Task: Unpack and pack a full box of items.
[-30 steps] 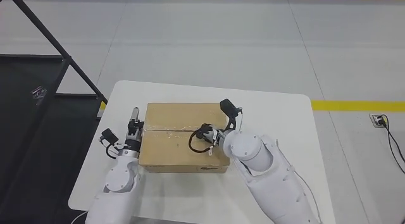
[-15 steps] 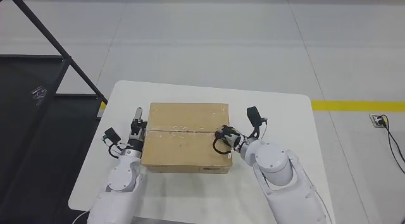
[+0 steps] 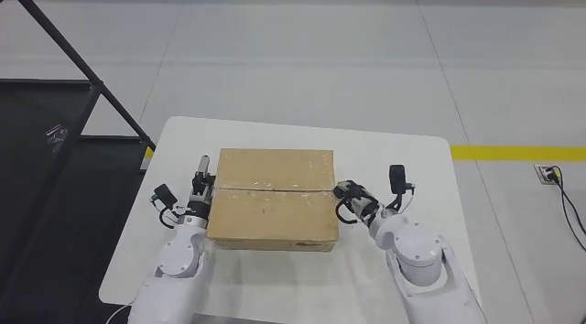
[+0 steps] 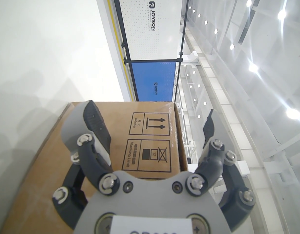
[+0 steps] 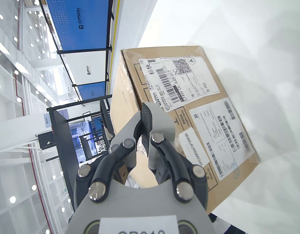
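A closed, taped cardboard box (image 3: 272, 199) lies in the middle of the white table (image 3: 403, 150). My left gripper (image 3: 200, 170) sits at the box's left end, open. In the left wrist view, the left gripper (image 4: 151, 118) has one finger over the box's top edge and the other low beside the printed end face of the box (image 4: 150, 132). My right gripper (image 3: 341, 202) is at the box's right end, shut with nothing in it. In the right wrist view, the right gripper (image 5: 146, 115) hovers close to the labelled end of the box (image 5: 201, 108).
A black metal rack (image 3: 46, 141) stands off the table's left side. The table has bare room behind the box and to its right. A yellow floor line (image 3: 513, 152) runs past the table's right edge.
My right gripper has moved from above the box's top seam off to the box's right end. The box has shifted slightly to the right. The left gripper has barely moved.
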